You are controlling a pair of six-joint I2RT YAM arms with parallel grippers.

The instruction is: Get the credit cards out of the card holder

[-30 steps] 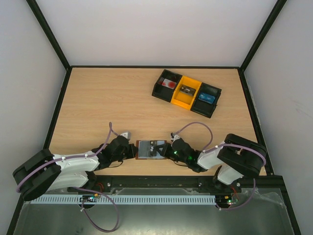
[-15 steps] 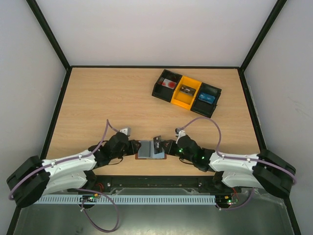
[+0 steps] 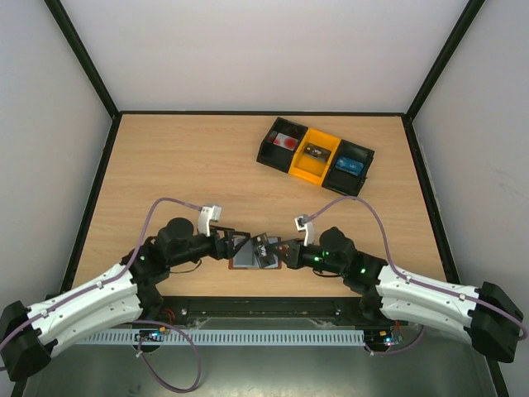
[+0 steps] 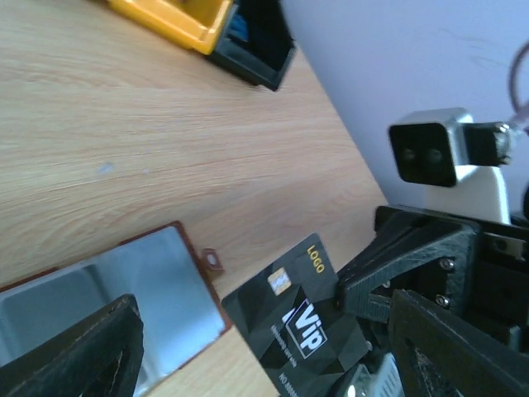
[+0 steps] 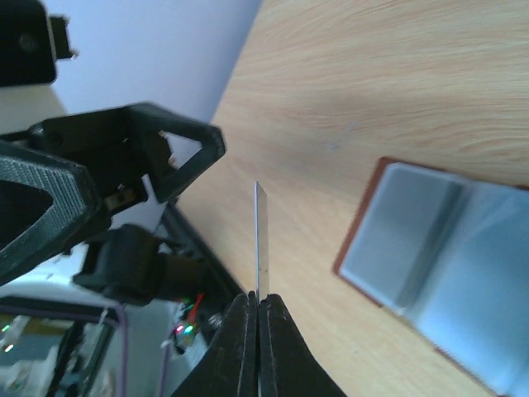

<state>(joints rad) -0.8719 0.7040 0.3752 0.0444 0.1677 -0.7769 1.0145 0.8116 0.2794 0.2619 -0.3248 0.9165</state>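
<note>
The card holder (image 3: 246, 255) lies open on the tabletop (image 3: 190, 165). The right end effector (image 5: 258, 302) pinches a black card (image 4: 302, 327) by its edge, lifted clear for removal. The left end effector (image 3: 229, 245) is spread wide, gripping nothing.

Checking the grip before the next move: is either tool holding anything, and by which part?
The right tool pinches the black card by one edge. The left tool is open, holding nothing.

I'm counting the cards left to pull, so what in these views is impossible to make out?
Whether cards remain in the card holder: in the left wrist view the frame edge and a finger cover part; in the top view it is too small.
Back of the black card: the right wrist view shows it edge-on in the right end effector.
Contents of the tray: too small in the top view.
</note>
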